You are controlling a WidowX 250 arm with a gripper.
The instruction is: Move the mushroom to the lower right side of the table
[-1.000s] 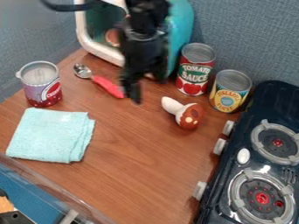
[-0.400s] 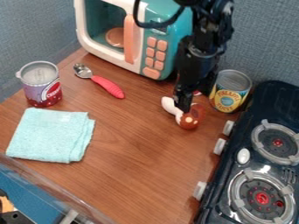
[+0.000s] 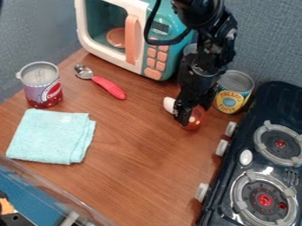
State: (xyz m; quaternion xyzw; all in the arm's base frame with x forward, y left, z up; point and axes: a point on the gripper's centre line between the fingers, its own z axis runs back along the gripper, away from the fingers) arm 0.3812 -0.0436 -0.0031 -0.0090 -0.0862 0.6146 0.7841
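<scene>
The black gripper [image 3: 187, 118] hangs low over the mushroom, right of the middle of the wooden table [image 3: 135, 163]. Its fingers [image 3: 182, 114] cover the middle of the toy. The mushroom [image 3: 196, 120] lies on its side, the white stem end showing at the gripper's left and the red-brown spotted cap at its lower right. Whether the fingers hold the mushroom or only stand around or over it is hidden by the gripper itself.
Behind the arm stand a yellow-labelled can [image 3: 231, 95], a partly hidden can [image 3: 190, 49] and a toy microwave [image 3: 138, 35]. A stove [image 3: 259, 163] lines the right edge. Leftward are a red-handled spoon [image 3: 108, 86], a purple-red can [image 3: 41, 86] and a folded cloth [image 3: 50, 136].
The gripper has moved right and down from beside the microwave to the mushroom, then turned and lowered slightly over it. The mushroom keeps its place.
</scene>
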